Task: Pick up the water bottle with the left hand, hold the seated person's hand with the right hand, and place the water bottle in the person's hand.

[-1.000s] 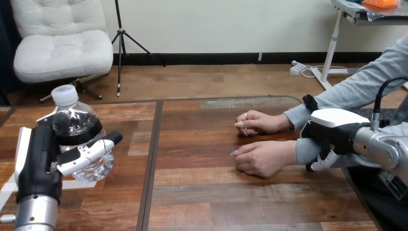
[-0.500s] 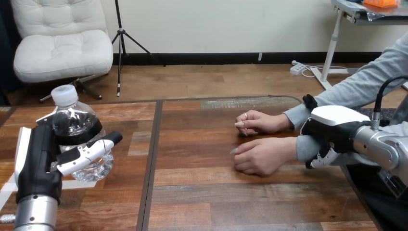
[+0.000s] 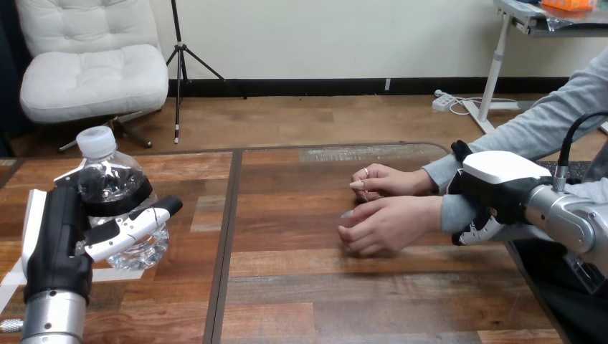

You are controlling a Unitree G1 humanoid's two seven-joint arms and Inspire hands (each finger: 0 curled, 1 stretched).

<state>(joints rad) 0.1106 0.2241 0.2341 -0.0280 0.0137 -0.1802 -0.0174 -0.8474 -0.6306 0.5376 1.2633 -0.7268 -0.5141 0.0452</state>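
Water bottle (image 3: 113, 188) at lower left, clamped in left robot hand (image 3: 57, 236); right robot hand (image 3: 502, 188) curls round the person's wrist (image 3: 453, 215) at right. Next, I judge: carry the bottle across to the person's lower hand (image 3: 383, 226).

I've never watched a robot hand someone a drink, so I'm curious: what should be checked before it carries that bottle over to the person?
1. Grip on the water bottle: ok, the left hand has its fingers curled round it.
2. Bottle closed: ok, the white cap is on.
3. Bottle lifted off the table: cannot tell.
4. Hold on the person's wrist: ok, the right hand curls round it.
5. The person's nearer hand turned up to receive: not ok, palm faces down, fingers bent.
6. The person's farther hand out of the way: cannot tell, it lies close behind the nearer one.
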